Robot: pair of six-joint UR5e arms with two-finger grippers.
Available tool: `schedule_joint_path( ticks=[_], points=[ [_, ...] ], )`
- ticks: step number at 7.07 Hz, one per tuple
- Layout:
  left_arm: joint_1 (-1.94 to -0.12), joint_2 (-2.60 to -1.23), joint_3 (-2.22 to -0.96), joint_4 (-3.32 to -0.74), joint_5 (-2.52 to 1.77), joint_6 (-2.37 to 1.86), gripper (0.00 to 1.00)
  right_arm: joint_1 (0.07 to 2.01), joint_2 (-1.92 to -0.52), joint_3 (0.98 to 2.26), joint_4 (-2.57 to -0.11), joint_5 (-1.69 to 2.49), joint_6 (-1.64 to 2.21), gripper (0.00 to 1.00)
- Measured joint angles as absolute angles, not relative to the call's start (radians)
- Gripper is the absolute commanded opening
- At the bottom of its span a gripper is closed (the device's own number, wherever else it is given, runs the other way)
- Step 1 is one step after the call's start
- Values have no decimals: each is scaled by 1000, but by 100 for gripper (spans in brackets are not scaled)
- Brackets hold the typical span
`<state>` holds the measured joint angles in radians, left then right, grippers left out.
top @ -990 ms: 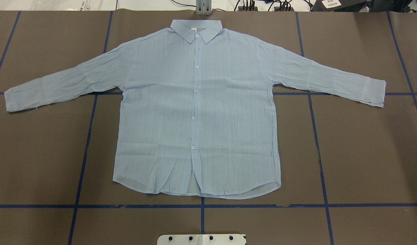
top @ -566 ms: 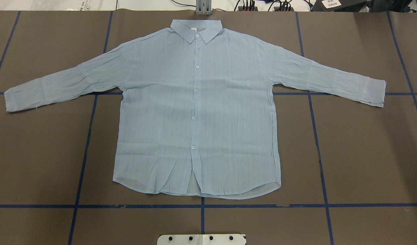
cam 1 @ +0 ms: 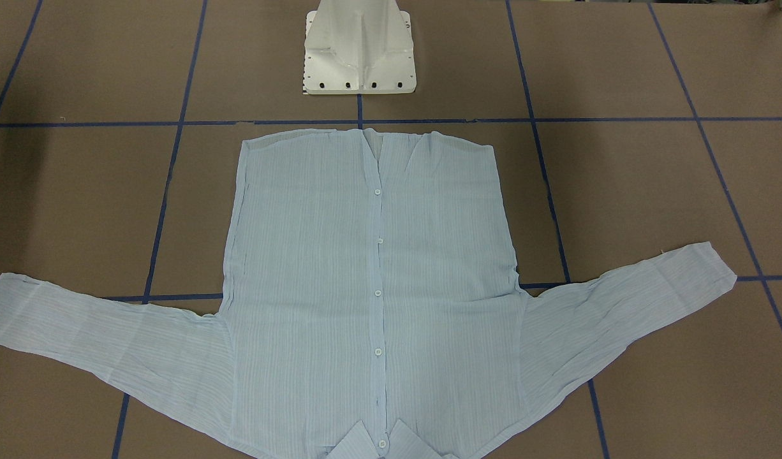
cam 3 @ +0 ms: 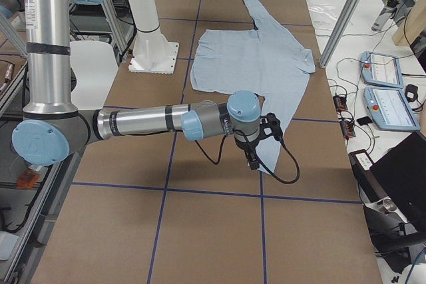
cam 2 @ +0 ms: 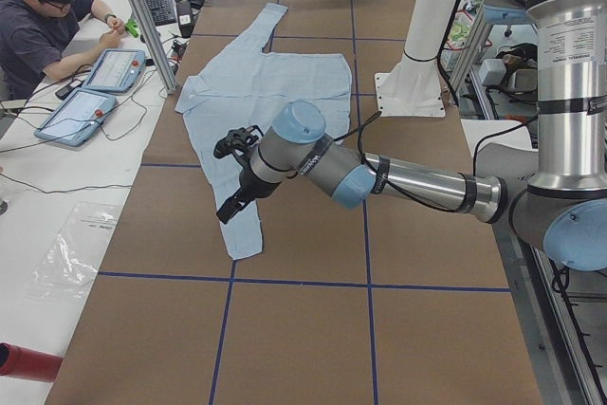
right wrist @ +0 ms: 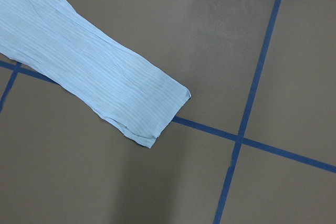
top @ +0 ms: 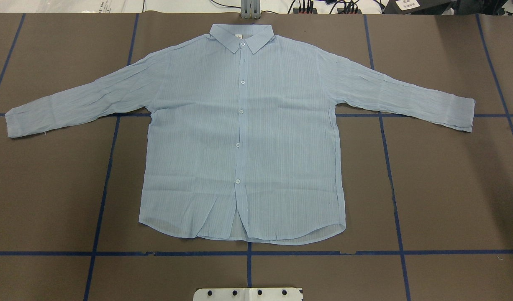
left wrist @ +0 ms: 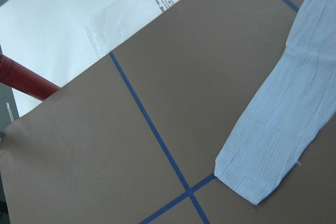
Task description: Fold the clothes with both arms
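Brown paper covered the wide table (top: 449,188), marked into squares by dark-blue tape lines (top: 390,167). A thin pale-blue long-sleeved shirt (top: 244,138) with fine stripes lay flat and face up in the middle of it. The shirt was fastened by small white buttons (top: 241,111). Its pointed collar (top: 241,36) lay at the table edge farthest from the robot, and its hem lay just short of the white pedestal base (cam 1: 359,57). Both sleeves were spread wide and unfolded, slanting back toward the robot's side.

The grey-metal left arm (cam 2: 417,182), with light-blue joint caps, reached out high over the table. Its black left gripper (cam 2: 232,182) hung above the left sleeve cuff (left wrist: 262,177), which crossed a tape line. The matching right arm (cam 3: 153,121) held the black right gripper (cam 3: 263,141) over the right sleeve cuff (right wrist: 152,114). Only the side views showed the grippers, so I could not tell whether either one was spread or pressed together. Neither wrist view showed any cloth being held.

Beyond the paper's edge lay a clear plastic bag (left wrist: 136,9) and a red cylinder (left wrist: 26,80). A seated person (cam 2: 38,26) was at a white bench with two tablets (cam 2: 90,92).
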<state>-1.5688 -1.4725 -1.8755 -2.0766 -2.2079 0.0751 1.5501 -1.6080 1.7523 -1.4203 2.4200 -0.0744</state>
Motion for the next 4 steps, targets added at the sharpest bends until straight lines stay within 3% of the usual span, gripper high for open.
schedule_joint_path(
  ticks=[4],
  points=[
    [-1569,-1503,-1852,-2125,-2217,-67,100,1497,-1616,1638,-1103,2361,186,97]
  ],
)
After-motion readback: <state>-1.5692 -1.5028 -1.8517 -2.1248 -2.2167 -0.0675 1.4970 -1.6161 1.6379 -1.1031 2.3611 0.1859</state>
